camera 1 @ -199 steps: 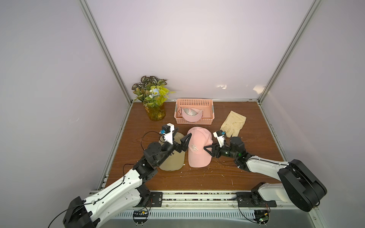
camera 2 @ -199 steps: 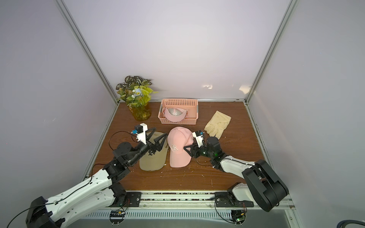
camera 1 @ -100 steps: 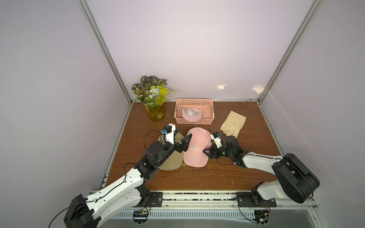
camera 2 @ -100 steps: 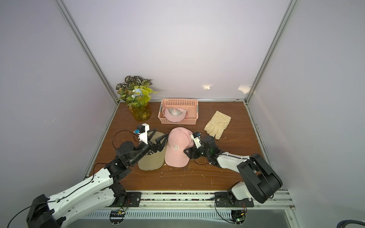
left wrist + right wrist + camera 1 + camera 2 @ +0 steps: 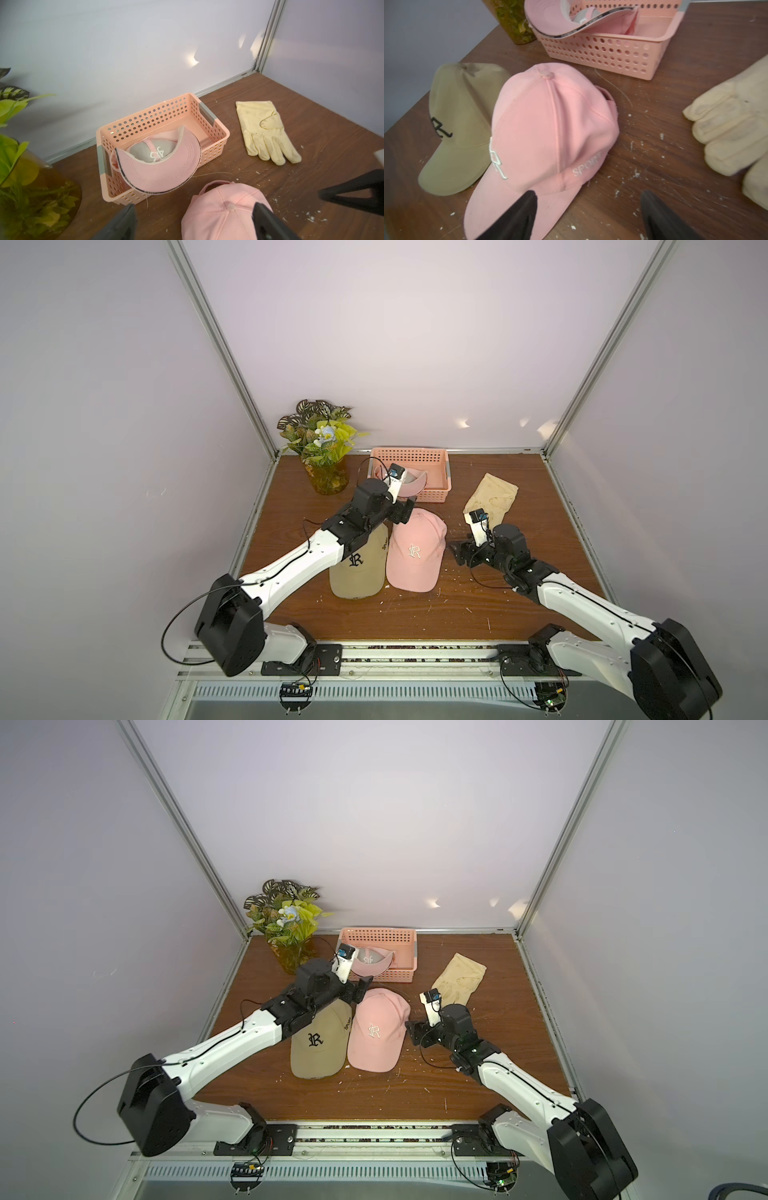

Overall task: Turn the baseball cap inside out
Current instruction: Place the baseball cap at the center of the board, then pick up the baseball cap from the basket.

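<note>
In both top views the left arm reached from the lower left of the frame up toward the centre, its left gripper (image 5: 405, 510) spread wide at the back of the pink cap (image 5: 415, 553), holding nothing. In the left wrist view its dark fingers (image 5: 264, 218) stood apart, one over the crown. The right arm came in from the lower right, and the right gripper (image 5: 457, 551) sat released just beside the cap's right side; in the right wrist view one fingertip (image 5: 521, 209) overlapped the brim.

A second earlier the left gripper had hovered between the two caps, and the right one had been half closed near the pink cap's side; both had since parted further, and the left had shifted to the cap's back edge.

The pink cap lay crown up at the centre of the wooden table (image 5: 519, 605), touching the tan cap (image 5: 361, 568) on its left. The pink basket (image 5: 432, 489) with another cap stood just above it, the glove (image 5: 492, 497) upper right, the plant vase (image 5: 326, 479) upper left. Bare wood lay open along the lower frame and right.
</note>
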